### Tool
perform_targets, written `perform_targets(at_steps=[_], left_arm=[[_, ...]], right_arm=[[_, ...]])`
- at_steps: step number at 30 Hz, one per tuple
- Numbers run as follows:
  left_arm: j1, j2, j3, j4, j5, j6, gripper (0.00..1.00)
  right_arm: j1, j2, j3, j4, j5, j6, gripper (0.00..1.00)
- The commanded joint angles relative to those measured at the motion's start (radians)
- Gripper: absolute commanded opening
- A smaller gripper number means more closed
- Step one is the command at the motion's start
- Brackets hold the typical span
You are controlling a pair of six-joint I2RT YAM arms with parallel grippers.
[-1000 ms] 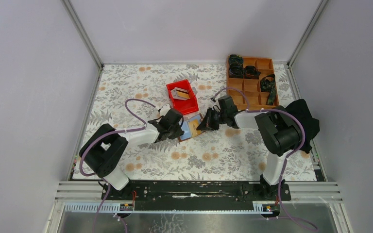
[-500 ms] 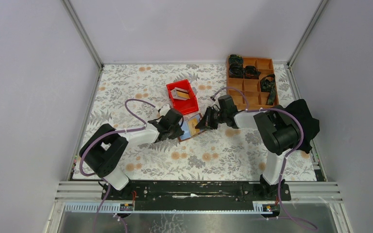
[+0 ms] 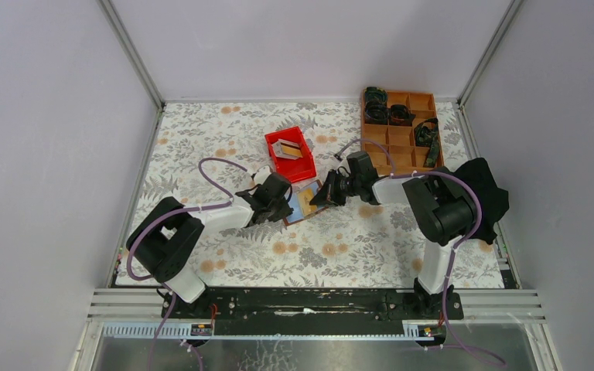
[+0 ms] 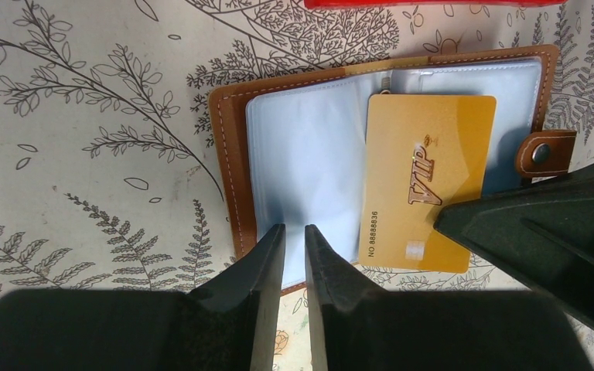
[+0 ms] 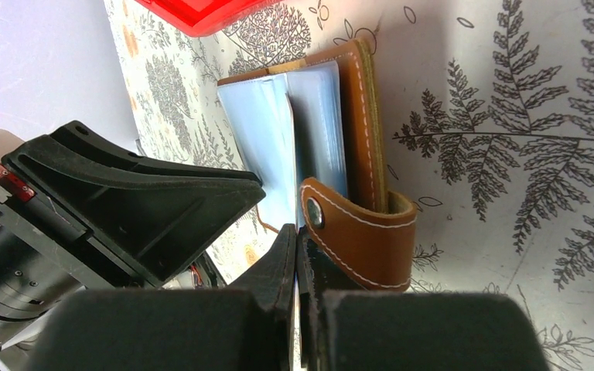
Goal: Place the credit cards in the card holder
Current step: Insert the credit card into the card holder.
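Observation:
The card holder (image 4: 228,154), a brown leather wallet, lies open on the floral mat with its clear pockets facing up and its snap tab (image 5: 363,232) curled at one side. A gold credit card (image 4: 425,178) marked VIP lies across the right-hand pockets. My right gripper (image 5: 297,232) is shut on that card's near right corner. My left gripper (image 4: 295,230) has its jaws a narrow gap apart, tips over the left pocket at the wallet's near edge, with nothing seen between them. In the top view the left gripper (image 3: 285,207) and right gripper (image 3: 319,197) meet over the wallet (image 3: 303,202).
A red bin (image 3: 290,154) just behind the wallet holds a grey card (image 3: 286,147). An orange-brown compartment tray (image 3: 402,131) with dark parts stands at the back right. A black cloth (image 3: 487,193) lies by the right arm. White walls enclose the mat.
My right gripper has moved a little to the left with the gold card, further over the wallet. The left gripper has stayed in place.

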Motion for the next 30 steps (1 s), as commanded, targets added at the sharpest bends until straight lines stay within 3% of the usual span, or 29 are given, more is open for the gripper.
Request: perform_targets(at_steps=[1,17,30], left_arm=[[-0.009,0.093,-0.084,-0.322,-0.038,0.035,0.24],[-0.019,0.085,-0.096,-0.325,-0.032,0.022,0.24],[-0.025,0.082,-0.096,-0.335,-0.033,0.015,0.24]], right_arm=[[-0.003,0.025,-0.001,0.045,-0.028,0.004,0.00],[0.001,0.065,-0.021,0.010,0.010,-0.084,0.00],[0.053,0.073,0.036,-0.154,0.096,-0.291,0.00]])
